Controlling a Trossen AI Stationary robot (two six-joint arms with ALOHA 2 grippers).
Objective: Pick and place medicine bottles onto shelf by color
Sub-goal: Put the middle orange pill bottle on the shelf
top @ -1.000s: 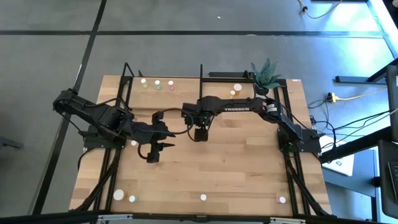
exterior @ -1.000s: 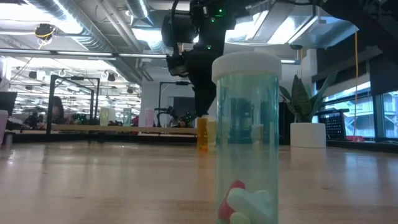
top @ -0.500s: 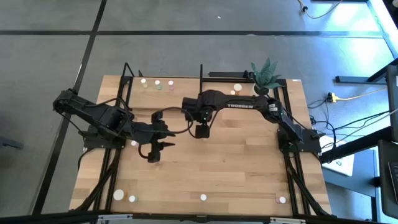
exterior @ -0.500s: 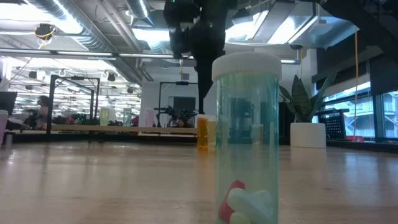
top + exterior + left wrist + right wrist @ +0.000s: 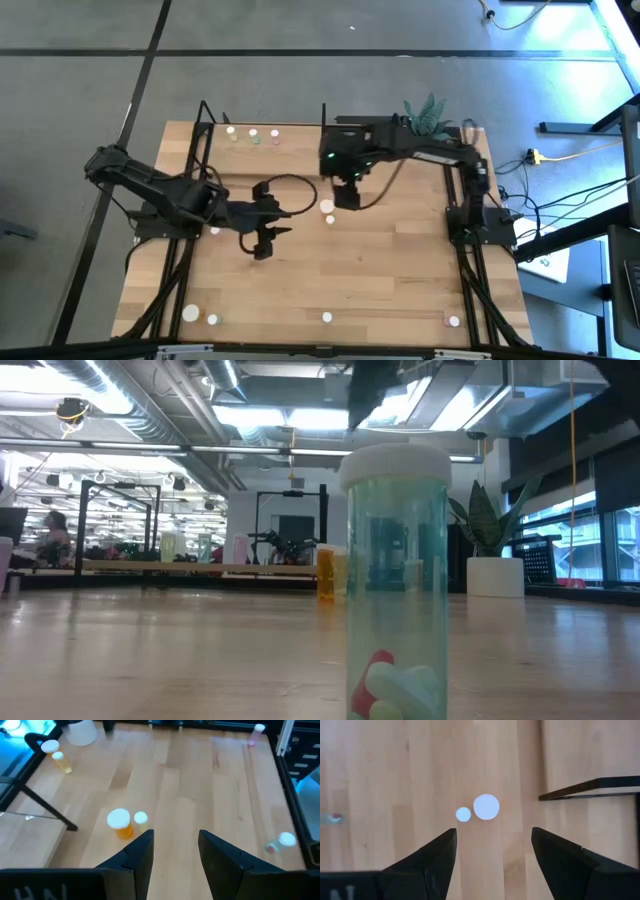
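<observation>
Right pincer (image 5: 347,195) open above 2 bottles (image 5: 486,806), left pincer (image 5: 270,238) high, empty

Beyond the desk you see an open hall with exposed ceiling ducts (image 5: 150,405) and bright strip lights (image 5: 250,415). Your far benches (image 5: 190,568) stand under black frames; windows (image 5: 585,530) line one side. Below, your grey floor (image 5: 90,50) carries dark seams.

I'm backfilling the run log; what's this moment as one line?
left gripper: open, empty, mid-table | right gripper: open, empty, above two white-capped bottles | shelf: three bottles
</observation>
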